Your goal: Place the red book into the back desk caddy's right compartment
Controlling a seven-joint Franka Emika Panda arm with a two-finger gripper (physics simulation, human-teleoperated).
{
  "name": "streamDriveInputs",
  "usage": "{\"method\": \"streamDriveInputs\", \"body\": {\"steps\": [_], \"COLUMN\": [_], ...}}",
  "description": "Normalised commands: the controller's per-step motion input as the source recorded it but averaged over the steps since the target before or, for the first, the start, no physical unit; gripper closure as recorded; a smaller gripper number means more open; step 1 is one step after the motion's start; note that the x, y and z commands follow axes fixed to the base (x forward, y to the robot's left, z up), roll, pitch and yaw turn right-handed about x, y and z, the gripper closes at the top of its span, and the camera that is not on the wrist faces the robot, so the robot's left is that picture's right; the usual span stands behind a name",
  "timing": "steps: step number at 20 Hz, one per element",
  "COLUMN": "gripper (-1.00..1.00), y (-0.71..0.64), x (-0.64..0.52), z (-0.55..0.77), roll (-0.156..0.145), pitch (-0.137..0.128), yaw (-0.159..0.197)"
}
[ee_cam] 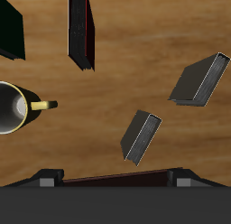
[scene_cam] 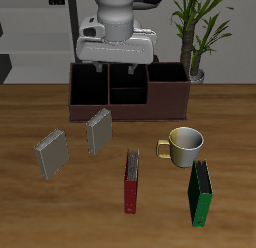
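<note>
The red book stands upright on the table near the front edge, between the mug and the grey books; it also shows in the wrist view. The back desk caddy stands at the table's back, a long maroon-brown box with black-lined sections. Its right compartment is an undivided end bay with nothing in it. My gripper hangs open and empty above the caddy's middle section, far from the red book. The fingertips show in the wrist view, with the caddy's rim between them.
A cream mug stands beside the red book, and a green book lies in front of the mug. Two grey books lie on the other side of the red book. A potted plant stands behind the caddy.
</note>
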Motion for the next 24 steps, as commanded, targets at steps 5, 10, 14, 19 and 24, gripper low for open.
{"method": "streamDriveInputs", "body": {"steps": [5, 10, 14, 19, 24], "gripper": [-1.0, -1.0, -1.0, -1.0, -1.0], "y": [-0.06, -0.07, -0.13, -0.06, 0.14], "x": [-0.02, 0.14, 0.23, 0.23, 0.27], "z": [-0.02, -0.04, 0.04, 0.03, 0.07], "roll": [-0.023, -0.02, -0.006, -0.031, -0.038], "pitch": [-0.001, 0.011, -0.005, -0.013, -0.028], "yaw": [-0.001, 0.022, -0.011, -0.011, -0.005]}}
